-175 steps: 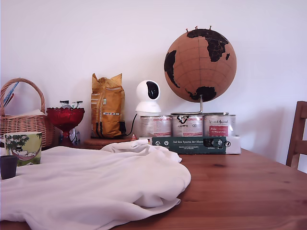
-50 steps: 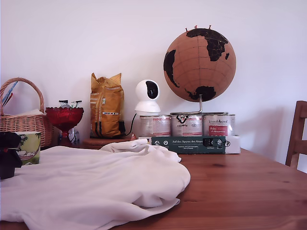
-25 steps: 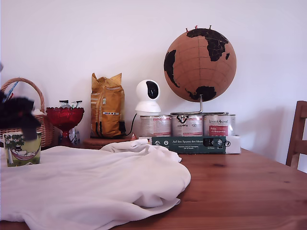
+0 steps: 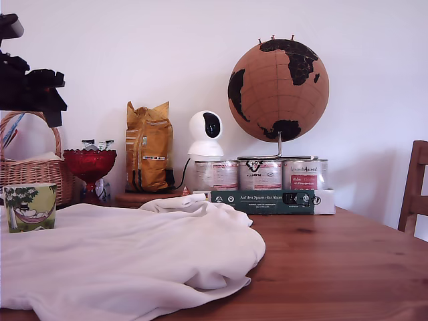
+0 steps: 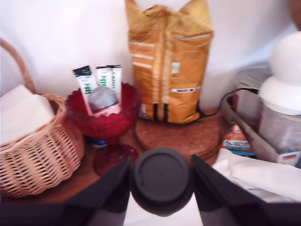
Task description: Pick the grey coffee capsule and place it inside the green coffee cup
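Dark grey coffee capsule (image 5: 161,178) clamped between the two black fingers (image 5: 107,192) of gripper (image 5: 161,188), flat round end toward wrist cam, one finger pressed on each side. Seen in wrist view w/ red glass bowl (image 5: 106,120) on its stem beyond, holding sachets (image 5: 104,76) and a silvery rounded item; wicker basket (image 5: 35,141) beside bowl, white cloth inside. Yellow-brown coffee bag (image 5: 168,61) upright on round cork mat (image 5: 181,136), against white wall. White rounded camera housing (image 5: 284,87) and tins at picture edge, blurred.

Exterior view: gripper (image 4: 30,90) raised high at far left, above basket (image 4: 30,170), well apart from table; capsule not discernible here against black arm. Green coffee cup (image 4: 30,207) standing upright on table at far left, below and slightly in front of gripper, tree and hammock print facing cam, beside rumpled white cloth (image 4: 134,257) that covers left part of wooden table (image 4: 341,267). Interior of cup not visible. Behind cloth, left to right: bowl, bag, white camera (image 4: 206,136), three tins (image 4: 261,175) w/ dark green box (image 4: 264,201) in front, cork globe (image 4: 279,90) on metal stand. Wooden chair back (image 4: 416,187) at exterior view's right edge.
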